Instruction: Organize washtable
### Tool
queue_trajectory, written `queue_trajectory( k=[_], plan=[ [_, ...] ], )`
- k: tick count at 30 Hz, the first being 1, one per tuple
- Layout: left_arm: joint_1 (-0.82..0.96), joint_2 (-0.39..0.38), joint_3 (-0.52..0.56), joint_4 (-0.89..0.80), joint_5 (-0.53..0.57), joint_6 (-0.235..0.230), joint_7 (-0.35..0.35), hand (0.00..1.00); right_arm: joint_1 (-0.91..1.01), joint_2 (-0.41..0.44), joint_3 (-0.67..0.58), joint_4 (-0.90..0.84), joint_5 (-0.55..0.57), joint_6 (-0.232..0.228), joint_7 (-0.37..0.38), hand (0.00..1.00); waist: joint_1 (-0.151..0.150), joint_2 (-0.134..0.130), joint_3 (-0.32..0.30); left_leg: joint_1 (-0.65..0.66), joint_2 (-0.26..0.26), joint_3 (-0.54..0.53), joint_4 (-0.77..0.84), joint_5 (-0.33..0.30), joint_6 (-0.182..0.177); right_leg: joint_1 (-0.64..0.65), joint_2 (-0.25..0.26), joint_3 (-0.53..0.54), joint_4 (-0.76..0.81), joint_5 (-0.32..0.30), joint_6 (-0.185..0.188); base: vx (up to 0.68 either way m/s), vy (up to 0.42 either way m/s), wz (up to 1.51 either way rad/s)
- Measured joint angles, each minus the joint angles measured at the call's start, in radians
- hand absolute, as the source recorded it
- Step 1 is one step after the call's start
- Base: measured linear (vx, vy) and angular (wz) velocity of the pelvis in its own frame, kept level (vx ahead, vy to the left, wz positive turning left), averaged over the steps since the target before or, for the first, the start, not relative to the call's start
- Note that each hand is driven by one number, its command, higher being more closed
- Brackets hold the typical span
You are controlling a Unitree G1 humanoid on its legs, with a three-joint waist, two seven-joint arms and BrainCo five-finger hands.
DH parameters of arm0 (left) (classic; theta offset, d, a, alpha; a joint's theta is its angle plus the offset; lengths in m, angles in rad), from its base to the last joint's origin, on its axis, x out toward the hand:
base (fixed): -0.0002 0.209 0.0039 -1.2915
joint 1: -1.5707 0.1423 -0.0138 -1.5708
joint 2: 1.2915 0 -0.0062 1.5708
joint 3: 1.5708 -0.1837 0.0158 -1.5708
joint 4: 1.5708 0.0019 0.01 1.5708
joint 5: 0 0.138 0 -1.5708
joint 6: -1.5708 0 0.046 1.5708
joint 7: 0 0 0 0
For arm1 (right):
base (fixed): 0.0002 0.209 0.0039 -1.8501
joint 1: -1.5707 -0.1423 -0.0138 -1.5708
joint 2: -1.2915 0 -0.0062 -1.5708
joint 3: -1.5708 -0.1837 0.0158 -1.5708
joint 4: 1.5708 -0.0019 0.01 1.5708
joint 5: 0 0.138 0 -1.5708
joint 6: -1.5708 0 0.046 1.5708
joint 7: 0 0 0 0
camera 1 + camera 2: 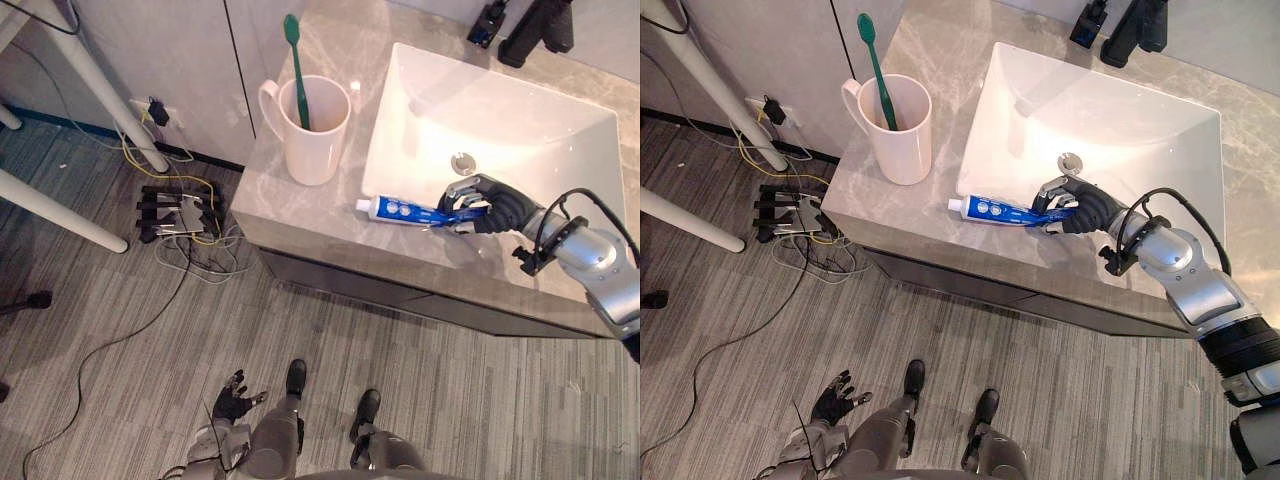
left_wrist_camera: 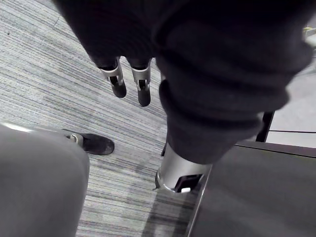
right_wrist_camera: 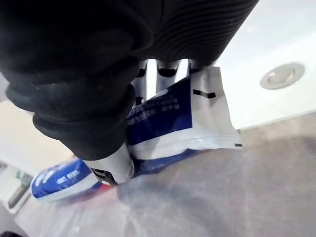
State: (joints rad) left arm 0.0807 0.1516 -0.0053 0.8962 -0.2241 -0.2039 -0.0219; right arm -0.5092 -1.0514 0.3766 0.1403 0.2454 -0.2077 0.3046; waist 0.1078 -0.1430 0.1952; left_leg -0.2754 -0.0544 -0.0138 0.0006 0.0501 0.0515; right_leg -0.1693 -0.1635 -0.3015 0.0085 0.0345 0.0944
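Left eye view: the right hand (image 1: 480,205) is on the toothpaste tube (image 1: 410,211), fingers curled round it short of its flat crimped end. The tube lies along the front strip of the desk (image 1: 290,205), just beside the basin (image 1: 520,120), cap end pointing toward the mug (image 1: 315,135). A green toothbrush (image 1: 297,70) stands in that mug. So the step in hand looks like the pick-up of the tube. The left hand (image 1: 235,395) hangs low over the floor, fingers relaxed and spread, holding nothing.

Right eye view: same scene, and the gap between cap and mug reads clearly. The next move probably calls for a lift, a carry across to the mug, and a turn of the wrist so the tube drops in upright beside the toothbrush.

Left wrist view: straight fingers (image 2: 117,81) over grey striped carpet (image 2: 44,79). That confirms the idle, empty hand, which is small in the head views.

Right wrist view: here is the grip itself. The thumb (image 3: 111,165) presses the blue-and-white tube against the fingers behind it, partway up from the crimp. The basin drain (image 3: 282,75) sits just beyond. Whether the tube rests on the desk or hangs just above it, I cannot tell.
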Motion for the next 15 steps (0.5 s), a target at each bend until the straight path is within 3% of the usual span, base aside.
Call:
queue_trajectory(
  k=[4, 12, 15],
  plan=[
    [-0.002, 0.0, -0.001, 0.0, 0.0, 0.0, 0.0, 0.0, 0.001, -0.027, 0.018, 0.0, -0.001, 0.017, 0.001, 1.0, 0.014, -0.002, -0.003, 0.009, 0.0, -0.008, 0.0, 0.0, 0.0, 0.01, 0.0, -0.001, 0.005, -0.004, -0.005, 0.02, 0.007, 0.06],
    [0.0, 0.0, 0.019, 0.013, 0.001, 0.027, 0.003, 0.0, 0.047, -0.024, 0.007, 0.001, -0.035, 0.041, 0.0, 1.0, 0.013, -0.004, -0.04, 0.045, -0.002, -0.04, -0.002, 0.0, -0.001, 0.06, 0.002, -0.031, 0.003, -0.009, -0.014, 0.03, -0.005, 0.11],
    [0.075, -0.02, 0.074, -0.151, -0.074, 0.041, 0.018, 0.0, 0.111, 0.016, -0.065, -0.011, -0.047, 0.037, 0.014, 1.0, 0.011, -0.004, -0.062, 0.063, -0.003, -0.045, -0.009, 0.0, -0.001, 0.078, 0.002, -0.035, 0.002, -0.01, -0.013, 0.04, 0.002, 0.08]
  ],
)
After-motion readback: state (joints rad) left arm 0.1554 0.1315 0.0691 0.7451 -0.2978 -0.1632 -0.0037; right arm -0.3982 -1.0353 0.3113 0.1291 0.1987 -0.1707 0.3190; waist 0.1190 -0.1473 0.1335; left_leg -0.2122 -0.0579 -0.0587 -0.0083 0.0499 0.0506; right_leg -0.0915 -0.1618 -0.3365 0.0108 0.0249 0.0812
